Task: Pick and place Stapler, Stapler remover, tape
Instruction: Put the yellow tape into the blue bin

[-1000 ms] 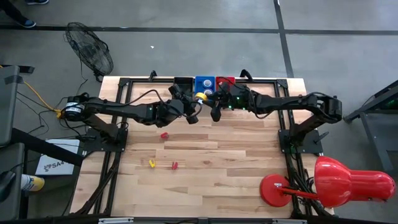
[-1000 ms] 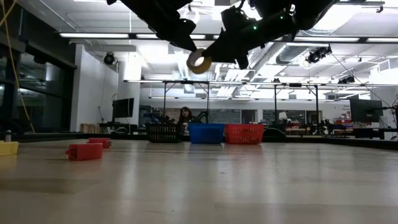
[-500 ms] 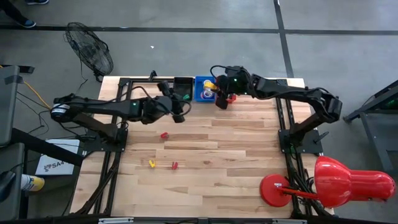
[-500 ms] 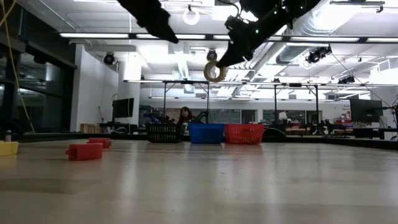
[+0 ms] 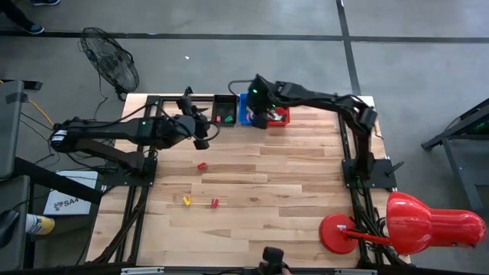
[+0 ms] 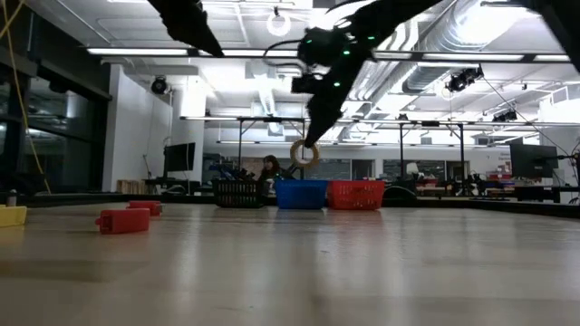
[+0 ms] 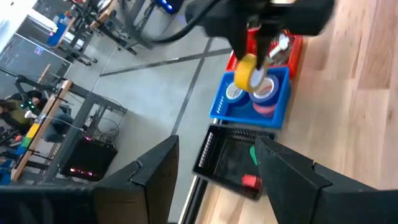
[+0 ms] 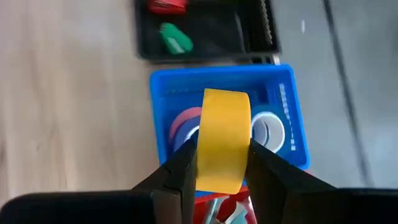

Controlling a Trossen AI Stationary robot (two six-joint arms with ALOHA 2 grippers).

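Placement of the tape (image 8: 222, 140) is the step in hand, judged from where it hangs. Farthest left, the left pincer (image 5: 200, 131) is held above the tabletop (image 5: 290, 191) near the black bin (image 5: 225, 110), its fingers partly open and empty; it is best kept there, clear of the drop. Two red staplers (image 6: 124, 220) and small pieces are left on the tabletop, well apart from the bins. Next rightward, the right pincer (image 8: 221, 165) is clamped on the yellow tape, which is held upright above the blue bin (image 8: 283, 106), where other rolls (image 8: 268, 132) are seen. For a clean drop, the roll should be centred over the bin, lowered close to the rolls inside, and only then released, so that it is not bounced over the rim toward the red bin (image 5: 278, 115).
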